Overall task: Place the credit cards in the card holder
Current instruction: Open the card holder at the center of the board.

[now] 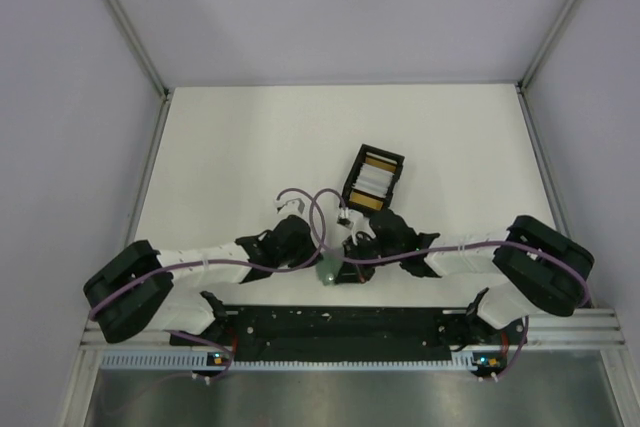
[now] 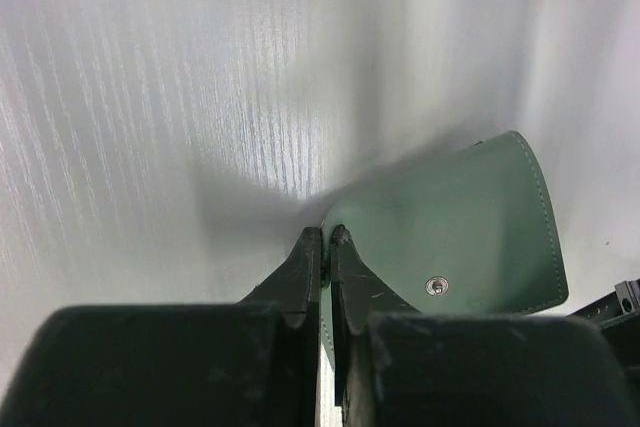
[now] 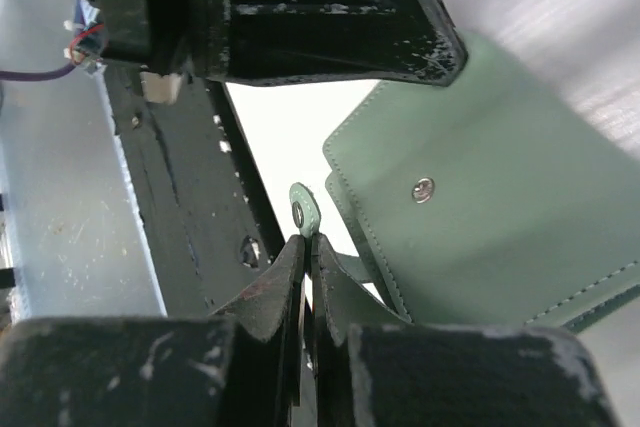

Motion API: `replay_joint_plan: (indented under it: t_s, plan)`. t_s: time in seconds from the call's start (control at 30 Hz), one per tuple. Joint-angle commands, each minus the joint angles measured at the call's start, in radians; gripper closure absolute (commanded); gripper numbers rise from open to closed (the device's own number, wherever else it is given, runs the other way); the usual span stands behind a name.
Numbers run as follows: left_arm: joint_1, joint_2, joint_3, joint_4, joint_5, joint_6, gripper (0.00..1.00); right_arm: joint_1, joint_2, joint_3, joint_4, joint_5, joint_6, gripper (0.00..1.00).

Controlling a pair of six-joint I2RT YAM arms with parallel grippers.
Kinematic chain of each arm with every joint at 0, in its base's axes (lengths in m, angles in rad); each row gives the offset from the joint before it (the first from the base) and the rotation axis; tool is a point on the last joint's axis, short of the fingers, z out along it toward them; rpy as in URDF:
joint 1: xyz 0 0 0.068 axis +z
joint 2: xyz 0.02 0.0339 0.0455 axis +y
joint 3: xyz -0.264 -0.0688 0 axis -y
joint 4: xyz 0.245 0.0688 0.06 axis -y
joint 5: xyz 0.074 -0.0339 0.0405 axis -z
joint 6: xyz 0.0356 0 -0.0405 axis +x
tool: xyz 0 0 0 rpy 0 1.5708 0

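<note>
The sage-green card holder [image 1: 329, 269] is held between both grippers near the table's front edge. In the left wrist view my left gripper [image 2: 326, 237] is shut on one edge of the holder [image 2: 460, 227], which shows a metal snap. In the right wrist view my right gripper [image 3: 308, 240] is shut on the holder's small snap tab [image 3: 303, 210], with the holder's body [image 3: 500, 217] to the right. White and yellow-orange credit cards [image 1: 372, 183] stand in a black open box [image 1: 374, 179] farther back.
The black box stands at mid-table, behind the grippers. The black base rail [image 1: 340, 322] runs along the front edge just below the holder. Purple cables [image 1: 315, 209] loop above the left wrist. Metal frame posts line both table sides.
</note>
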Motion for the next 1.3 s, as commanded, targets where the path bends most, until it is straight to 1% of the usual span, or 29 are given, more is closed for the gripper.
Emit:
replay_joint_plan:
  t_s: [0.0, 0.03, 0.13, 0.17, 0.2, 0.23, 0.27, 0.3, 0.33, 0.37, 0.4, 0.43, 0.47, 0.5, 0.53, 0.57, 0.6, 0.63, 0.67, 0.7, 0.73, 0.8, 0.87, 0.97, 1.07, 1.13, 1.17, 1.2, 1.27]
  plan:
    - [0.009, 0.040, -0.011, -0.109, -0.143, -0.029, 1.00, 0.031, -0.041, -0.018, 0.115, -0.169, 0.001, 1.00]
    - [0.009, 0.037, -0.011, -0.109, -0.145, -0.028, 1.00, 0.031, -0.043, -0.019, 0.108, -0.166, -0.005, 1.00]
    - [0.009, 0.016, -0.020, -0.106, -0.145, -0.014, 1.00, 0.032, -0.090, -0.059, 0.088, -0.079, -0.006, 1.00]
    - [0.009, 0.000, -0.025, -0.109, -0.149, -0.010, 1.00, 0.031, -0.121, -0.073, 0.071, -0.064, -0.011, 0.95]
    - [0.009, -0.018, -0.026, -0.119, -0.152, -0.002, 1.00, 0.029, -0.150, -0.076, 0.022, -0.020, -0.016, 0.89]
    - [0.008, -0.036, -0.026, -0.132, -0.160, 0.003, 1.00, 0.029, -0.185, -0.079, -0.048, 0.046, -0.022, 0.86]
    - [0.009, -0.066, -0.023, -0.153, -0.175, 0.009, 0.98, 0.028, -0.216, -0.087, -0.102, 0.079, -0.034, 0.75]
    - [0.009, -0.090, -0.023, -0.170, -0.180, 0.010, 0.93, 0.026, -0.245, -0.093, -0.153, 0.123, -0.034, 0.60]
    - [0.009, -0.112, -0.025, -0.179, -0.186, 0.012, 0.86, 0.019, -0.280, -0.099, -0.216, 0.190, -0.017, 0.59]
    - [0.009, -0.135, -0.025, -0.193, -0.194, 0.013, 0.83, 0.003, -0.308, -0.111, -0.254, 0.220, -0.004, 0.66]
    - [0.009, -0.152, -0.025, -0.208, -0.198, 0.010, 0.80, -0.015, -0.345, -0.132, -0.261, 0.226, 0.015, 0.65]
    - [0.009, -0.171, -0.025, -0.217, -0.201, 0.009, 0.75, -0.049, -0.394, -0.152, -0.270, 0.243, 0.039, 0.66]
    - [0.009, -0.185, -0.025, -0.236, -0.206, 0.007, 0.71, -0.072, -0.425, -0.175, -0.268, 0.242, 0.052, 0.68]
    - [0.009, -0.202, -0.025, -0.245, -0.206, 0.007, 0.67, -0.080, -0.464, -0.194, -0.262, 0.240, 0.059, 0.69]
    - [0.008, -0.216, -0.023, -0.251, -0.205, 0.010, 0.62, -0.087, -0.495, -0.202, -0.274, 0.251, 0.072, 0.68]
    - [0.008, -0.222, -0.017, -0.262, -0.205, 0.018, 0.57, -0.092, -0.512, -0.203, -0.290, 0.268, 0.085, 0.60]
    - [0.008, -0.228, -0.009, -0.280, -0.201, 0.027, 0.54, -0.096, -0.520, -0.191, -0.316, 0.294, 0.104, 0.55]
    - [0.008, -0.234, 0.009, -0.305, -0.203, 0.030, 0.52, -0.098, -0.512, -0.177, -0.339, 0.308, 0.128, 0.56]
    - [0.008, -0.241, 0.020, -0.319, -0.204, 0.035, 0.47, -0.100, -0.487, -0.154, -0.345, 0.317, 0.148, 0.58]
    - [0.008, -0.248, 0.026, -0.328, -0.211, 0.044, 0.41, -0.098, -0.450, -0.130, -0.347, 0.320, 0.180, 0.58]
    - [0.008, -0.256, 0.034, -0.329, -0.218, 0.053, 0.36, -0.098, -0.415, -0.107, -0.347, 0.329, 0.211, 0.56]
    - [0.008, -0.261, 0.046, -0.313, -0.240, 0.093, 0.29, -0.100, -0.330, -0.062, -0.339, 0.344, 0.283, 0.56]
    - [0.012, -0.244, 0.073, -0.288, -0.234, 0.144, 0.25, -0.098, -0.234, -0.007, -0.325, 0.343, 0.345, 0.57]
    - [0.024, -0.199, 0.118, -0.259, -0.205, 0.194, 0.21, -0.098, -0.149, 0.027, -0.215, 0.288, 0.424, 0.57]
    - [0.055, -0.152, 0.120, -0.218, -0.116, 0.202, 0.23, -0.098, -0.075, 0.059, -0.141, 0.243, 0.490, 0.52]
    - [0.066, -0.126, 0.109, -0.207, -0.074, 0.187, 0.41, -0.096, -0.034, 0.088, -0.130, 0.233, 0.516, 0.53]
    - [0.066, -0.117, 0.100, -0.208, -0.063, 0.178, 0.54, -0.096, -0.019, 0.102, -0.142, 0.240, 0.529, 0.53]
    - [0.066, -0.112, 0.090, -0.208, -0.053, 0.168, 0.63, -0.096, -0.005, 0.119, -0.146, 0.242, 0.529, 0.53]
    - [0.066, -0.116, 0.069, -0.208, -0.043, 0.153, 0.75, -0.096, 0.030, 0.159, -0.178, 0.254, 0.529, 0.53]
